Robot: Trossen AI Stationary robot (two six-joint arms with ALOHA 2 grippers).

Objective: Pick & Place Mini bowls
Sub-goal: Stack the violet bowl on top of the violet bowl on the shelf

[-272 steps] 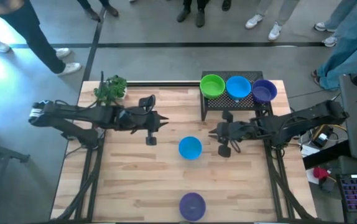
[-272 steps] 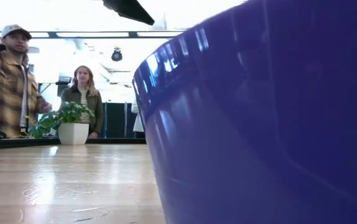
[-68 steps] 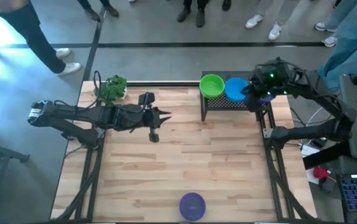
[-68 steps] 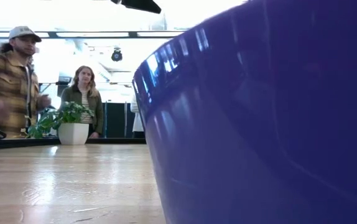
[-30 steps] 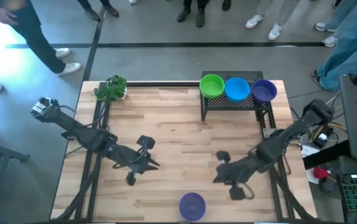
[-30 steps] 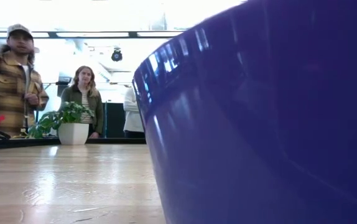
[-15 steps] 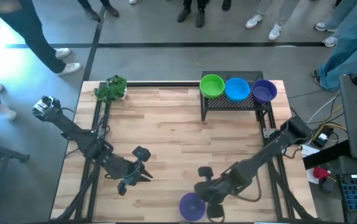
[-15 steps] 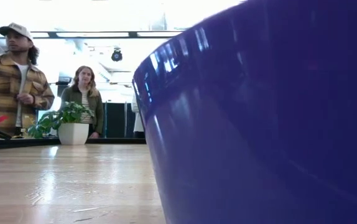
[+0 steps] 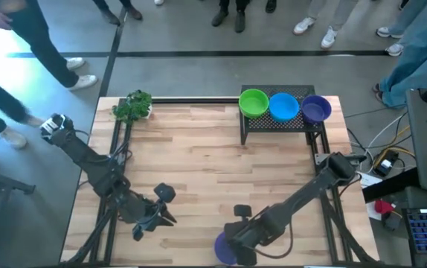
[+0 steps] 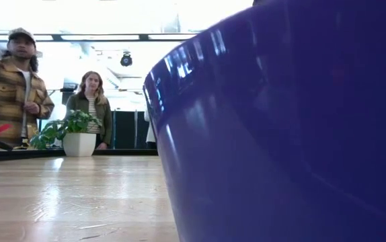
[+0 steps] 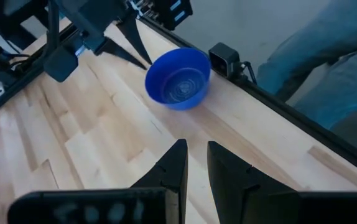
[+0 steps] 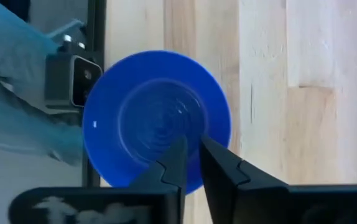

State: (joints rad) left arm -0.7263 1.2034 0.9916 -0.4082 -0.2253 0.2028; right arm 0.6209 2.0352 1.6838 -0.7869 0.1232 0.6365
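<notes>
Wooden table (image 9: 198, 156) seen from above, two dark robot arms reaching toward its near edge.

Lone purple bowl (image 12: 147, 118) upright at the middle of the table's near edge, mouth up, empty, just beside a small camera (image 12: 66, 78) mounted on that edge. Fills most of the table-level view with its glossy wall.

Right hand (image 12: 191, 155) directly above this bowl, fingers pointing down over the rim on the side toward the table's middle. Fingers parted by a narrow gap, nothing between them; possibly not yet touching the rim, hard to judge from above.

Left hand (image 11: 194, 158) near the near left corner of the table, well apart from the bowl, fingers likewise slightly parted and empty.

Black mesh rack (image 9: 280, 123) at the far right corner, carrying a green bowl (image 9: 254, 102), a blue bowl (image 9: 284, 106) and a second purple bowl (image 9: 316, 109) side by side. Small leafy plant (image 9: 133, 106) at the far left corner. People standing beyond the far edge.

Likely very light, thin and stiff, with a slick glossy skin, so prone to slide or tip if nudged. Best taken by the rim, one finger inside and one outside the wall, with a gentle squeeze.
</notes>
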